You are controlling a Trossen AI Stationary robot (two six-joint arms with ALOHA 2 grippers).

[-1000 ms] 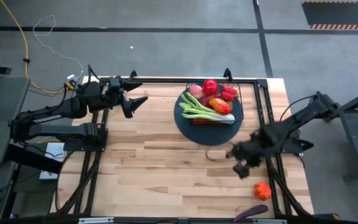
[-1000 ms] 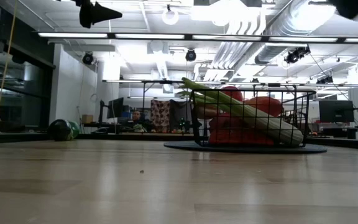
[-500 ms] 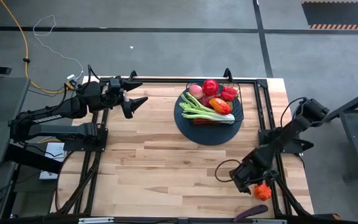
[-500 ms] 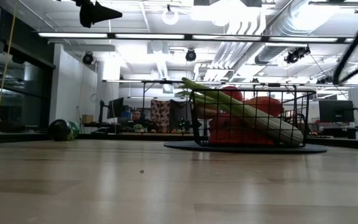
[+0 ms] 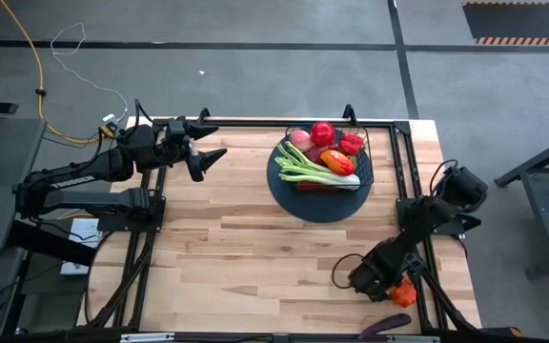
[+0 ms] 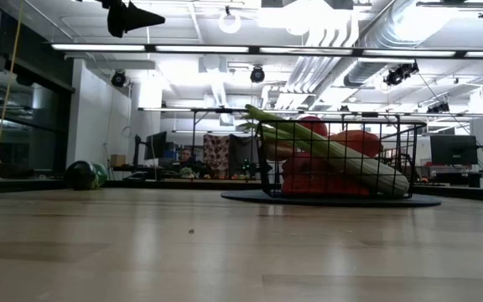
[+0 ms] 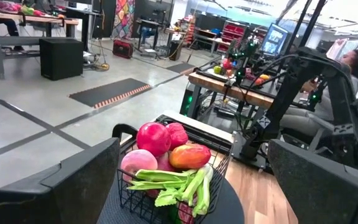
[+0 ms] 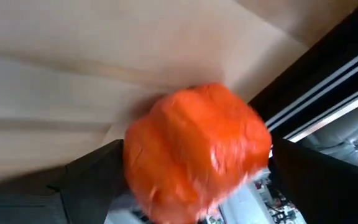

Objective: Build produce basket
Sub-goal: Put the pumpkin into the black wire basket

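Produce (image 5: 323,152) already fills most of the basket (image 5: 364,168), which you find in the upper middle of the high view, on its dark round base on the tabletop (image 5: 236,238). Long celery (image 5: 315,172) lies across the top of the pile, with its end poking over the wire wall in the low view, probably because it is too long to sit down among the round pieces. Red and orange pieces are heaped behind it.

Your right hand (image 5: 377,283) is low in the lower right of the high view, over the orange piece (image 5: 404,292) that lies loose near the tabletop's edge. Its fingers stand wide apart and hold nothing. In the right wrist view the orange piece (image 8: 197,152) fills the gap between the two dark fingers (image 8: 86,180), so the hand looks lined up to straddle it for a pick; whether the fingers already touch it, you cannot tell. A dark purple piece (image 5: 385,326), likely the eggplant, lies at the bottom edge just beside it, also waiting outside the basket.

Your left hand (image 5: 210,155) hangs in the upper left of the high view, well apart from the basket, spread fully and empty. It points toward the basket, so its wrist camera looks straight at the fruit while the arm waits.
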